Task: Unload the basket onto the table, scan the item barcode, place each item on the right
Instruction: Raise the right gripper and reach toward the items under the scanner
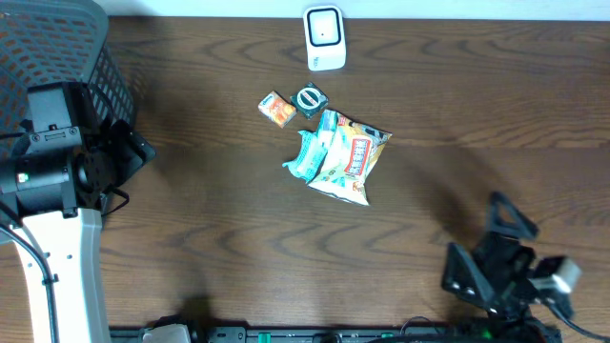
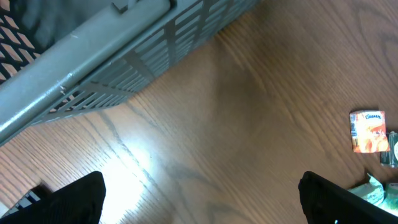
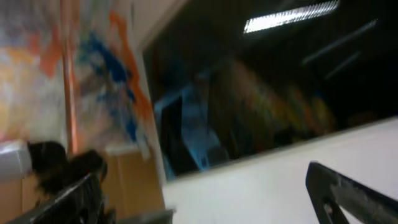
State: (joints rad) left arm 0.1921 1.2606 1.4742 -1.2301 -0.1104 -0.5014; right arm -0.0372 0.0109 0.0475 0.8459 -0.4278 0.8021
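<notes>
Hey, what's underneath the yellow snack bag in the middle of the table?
A teal packet sticks out from under one side of the yellow snack bag. How far it runs beneath, and whether anything else lies under there, is covered by the bag.

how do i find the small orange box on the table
Start at the white scanner at the far edge of the wooden table, then look to the cluster of packets below it. The small orange box is its leftmost piece in the overhead view, beside a dark green packet. It alone is orange and boxy; the snack bags are bigger and crinkled.
</notes>
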